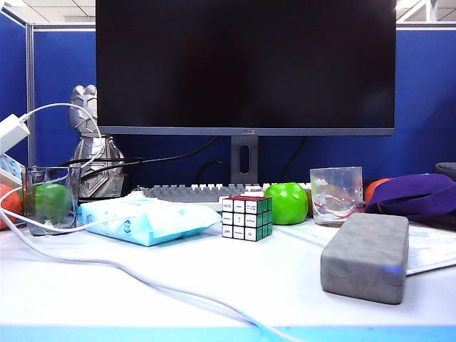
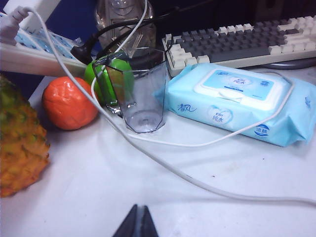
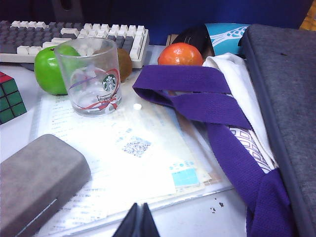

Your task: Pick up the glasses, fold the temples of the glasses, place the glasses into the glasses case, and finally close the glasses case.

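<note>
**Mia:** Since the glasses case (image 1: 365, 256) is shut and sits on the right side of the table, where are the glasses?

**Ben:** I can't see them at all. They may be inside the case, but that's only my guess. The lid looks all the way down. In the right wrist view the seam along the case (image 3: 37, 180) looks closed too.

**Mia:** So what is left to do?

**Ben:** Not much, I think. The good thing to do now is check that the lid is shut all along its edge and then leave it alone.

**Mia:** What are the grippers doing?

**Ben:** The right gripper (image 3: 138, 220) hangs over the paper sheet (image 3: 133, 148), near the case but not touching it. Its two fingers are pressed together with nothing between them. The left gripper (image 2: 138, 222) is far off on the other side, over bare table near the white cable (image 2: 163, 163) and the wipes pack (image 2: 237, 101). Its fingers are pinched together too, and empty.

**Mia:** Anything to watch out for?

**Ben:** The Starbucks glass (image 3: 91, 76) and the Rubik's cube (image 1: 246, 217) stand close by. An arm should not bump them.
</note>
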Tool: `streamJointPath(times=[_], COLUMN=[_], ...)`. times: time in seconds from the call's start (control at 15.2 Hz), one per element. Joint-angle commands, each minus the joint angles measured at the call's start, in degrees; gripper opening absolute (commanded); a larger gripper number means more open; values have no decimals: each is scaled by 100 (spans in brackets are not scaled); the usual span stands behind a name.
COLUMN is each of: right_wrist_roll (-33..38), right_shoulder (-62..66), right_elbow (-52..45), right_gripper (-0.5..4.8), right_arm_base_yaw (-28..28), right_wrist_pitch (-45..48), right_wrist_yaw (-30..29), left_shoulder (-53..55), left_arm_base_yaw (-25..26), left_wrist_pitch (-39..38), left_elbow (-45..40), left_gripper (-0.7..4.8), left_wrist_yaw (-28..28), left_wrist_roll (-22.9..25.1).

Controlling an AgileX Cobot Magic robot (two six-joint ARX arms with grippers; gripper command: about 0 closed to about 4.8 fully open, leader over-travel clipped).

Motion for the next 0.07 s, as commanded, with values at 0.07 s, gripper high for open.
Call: streamJointPath(times=[0.07], right_wrist_roll=[-22], right_shoulder=[-9], right_elbow=[-42], right_gripper=[-1], right_arm_base_yaw=[-4], right_wrist_pitch=[9], right_wrist_yaw=[-28], left_shoulder=[-9], left_arm_base_yaw=[4], left_wrist_pitch=[-98], left_elbow=[-9], left_gripper=[-4], left_wrist_yaw=[20], left_wrist_roll=[-13])
